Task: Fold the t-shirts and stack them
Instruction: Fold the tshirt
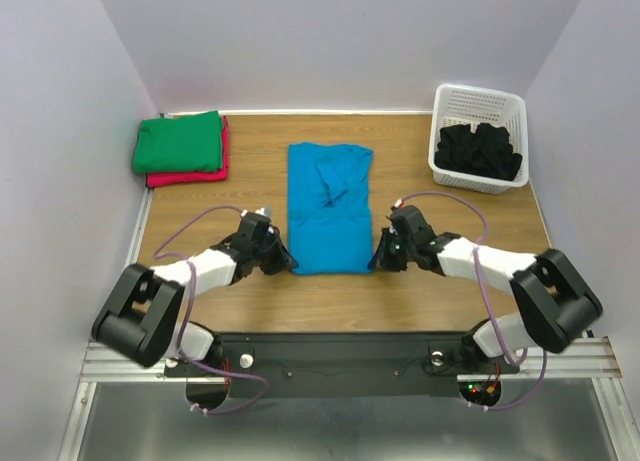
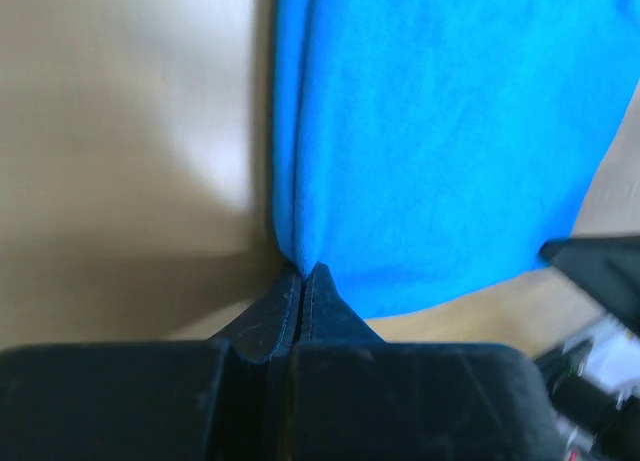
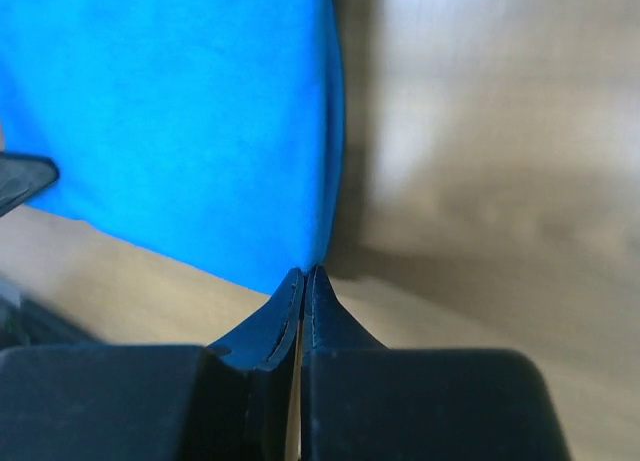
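Turquoise t-shirt (image 1: 330,206) lying partly folded mid-way across the wooden surface (image 1: 250,181), left hand (image 1: 288,265) clenching its near left corner, right hand (image 1: 377,263) clenching its near right corner.

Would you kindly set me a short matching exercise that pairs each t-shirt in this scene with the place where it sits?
Things:
1. turquoise t-shirt
2. green t-shirt
3. red-pink t-shirt
4. black t-shirts

Places:
A. inside the white basket, far right
B. top of the far-left stack
C. bottom of the far-left stack
D. lying in the middle of the table

Pairs: 1-D, 2-B, 3-C, 4-A
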Controlling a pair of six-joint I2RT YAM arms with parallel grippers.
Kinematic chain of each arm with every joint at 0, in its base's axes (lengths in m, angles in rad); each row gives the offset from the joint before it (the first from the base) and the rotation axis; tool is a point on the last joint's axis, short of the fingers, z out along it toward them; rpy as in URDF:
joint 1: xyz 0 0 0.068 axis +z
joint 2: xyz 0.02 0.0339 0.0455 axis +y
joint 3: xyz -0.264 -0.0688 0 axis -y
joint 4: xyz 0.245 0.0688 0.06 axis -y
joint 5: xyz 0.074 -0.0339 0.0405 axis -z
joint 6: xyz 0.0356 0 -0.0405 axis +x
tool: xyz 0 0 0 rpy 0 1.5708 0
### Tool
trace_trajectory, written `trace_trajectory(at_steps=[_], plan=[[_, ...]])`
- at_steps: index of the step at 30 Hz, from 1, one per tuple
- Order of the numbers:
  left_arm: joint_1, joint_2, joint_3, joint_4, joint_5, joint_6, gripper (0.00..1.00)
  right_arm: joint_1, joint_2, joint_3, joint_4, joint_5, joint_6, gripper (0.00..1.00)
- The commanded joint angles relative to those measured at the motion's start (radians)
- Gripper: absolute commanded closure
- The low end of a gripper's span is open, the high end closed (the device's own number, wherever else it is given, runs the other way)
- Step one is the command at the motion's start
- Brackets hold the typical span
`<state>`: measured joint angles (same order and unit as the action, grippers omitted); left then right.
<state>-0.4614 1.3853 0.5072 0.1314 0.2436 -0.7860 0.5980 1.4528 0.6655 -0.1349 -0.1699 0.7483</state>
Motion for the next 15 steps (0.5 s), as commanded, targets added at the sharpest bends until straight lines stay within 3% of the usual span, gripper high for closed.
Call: trace_trajectory(at_steps=[1, 9, 15], plan=[[-0.072, -0.169, -0.100, -0.123, -0.010, -0.062, 1.00, 0.032, -0.185, -0.101, 0.005, -0.111, 0.000, 0.99], [-0.187, -0.523, -0.154, -0.337, 0.008, -0.153, 1.00, 0.167, -0.448, -0.199, -0.155, -0.114, 0.083, 0.99], [-0.189, -0.687, -0.075, -0.435, -0.067, -0.165, 1.00, 0.178, -0.483, -0.100, -0.198, -0.030, 0.076, 0.99]])
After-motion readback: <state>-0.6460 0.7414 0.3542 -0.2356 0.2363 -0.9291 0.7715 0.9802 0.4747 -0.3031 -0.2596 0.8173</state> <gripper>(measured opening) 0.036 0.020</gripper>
